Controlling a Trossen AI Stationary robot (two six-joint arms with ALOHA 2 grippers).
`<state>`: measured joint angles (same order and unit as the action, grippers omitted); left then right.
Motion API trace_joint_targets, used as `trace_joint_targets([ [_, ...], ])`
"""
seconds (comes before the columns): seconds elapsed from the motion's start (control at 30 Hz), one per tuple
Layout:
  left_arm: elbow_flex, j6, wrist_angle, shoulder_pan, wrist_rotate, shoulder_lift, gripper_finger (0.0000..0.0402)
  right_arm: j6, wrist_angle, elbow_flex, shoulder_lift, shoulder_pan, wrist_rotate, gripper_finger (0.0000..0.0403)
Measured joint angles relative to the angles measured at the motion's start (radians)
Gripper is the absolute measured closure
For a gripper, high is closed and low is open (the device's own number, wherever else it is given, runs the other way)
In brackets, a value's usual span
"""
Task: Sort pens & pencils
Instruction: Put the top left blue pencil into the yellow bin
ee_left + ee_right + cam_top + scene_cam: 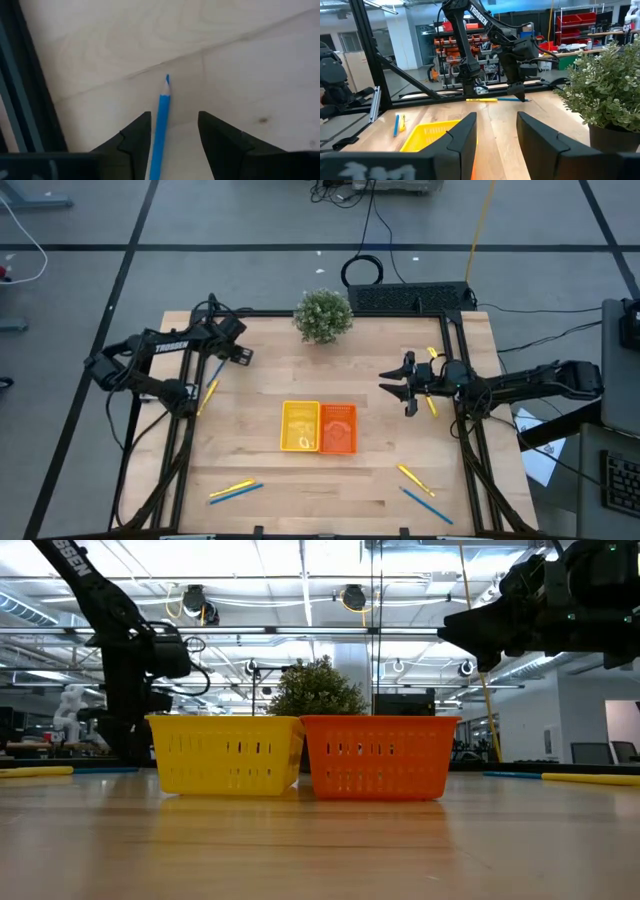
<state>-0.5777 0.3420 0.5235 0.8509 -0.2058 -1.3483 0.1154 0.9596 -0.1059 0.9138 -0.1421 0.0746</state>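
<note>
Blue and yellow pencils lie flat on the table in pairs. My left gripper (175,117) points down at the table's left side (217,363), open, with a finger on each side of a blue pencil (162,130). That pencil's sharpened tip (167,78) points away from the fingers, and a yellow pencil (208,395) lies beside it. My right gripper (405,385) hangs open above the table's right side (495,132), holding nothing. A yellow pencil (432,402) lies under that arm. A yellow tray (300,426) and an orange tray (338,428) stand side by side at the centre.
A potted plant (323,315) stands at the far edge. One yellow-and-blue pair (235,491) lies near the left near corner. Another yellow pencil (415,477) and a blue one (425,505) lie near the right near corner. Black frame rails (170,450) run along both sides.
</note>
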Motion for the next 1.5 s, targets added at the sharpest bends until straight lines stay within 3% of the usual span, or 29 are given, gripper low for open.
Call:
trace_joint_targets([
  [0.4,-0.004,-0.007,0.007,-0.05,-0.042,-0.071,0.0234,0.002,-0.002,-0.001,0.0,0.0,0.0,0.0275],
  [0.83,-0.003,-0.029,0.015,-0.056,0.201,-0.073,0.0234,0.003,-0.015,-0.001,0.0,0.0,0.001,0.0275],
  [1.13,-0.002,-0.087,0.018,-0.075,0.201,-0.074,0.0234,0.003,-0.016,-0.001,0.0,0.0,0.001,0.0275],
  [1.23,0.0,-0.106,-0.002,-0.076,0.199,-0.075,0.0251,0.003,-0.017,-0.001,0.0,0.0,0.001,0.0275],
  [1.5,0.002,-0.216,-0.028,-0.114,0.193,-0.076,0.0349,0.003,-0.03,-0.001,0.0,0.0,0.001,0.0275],
])
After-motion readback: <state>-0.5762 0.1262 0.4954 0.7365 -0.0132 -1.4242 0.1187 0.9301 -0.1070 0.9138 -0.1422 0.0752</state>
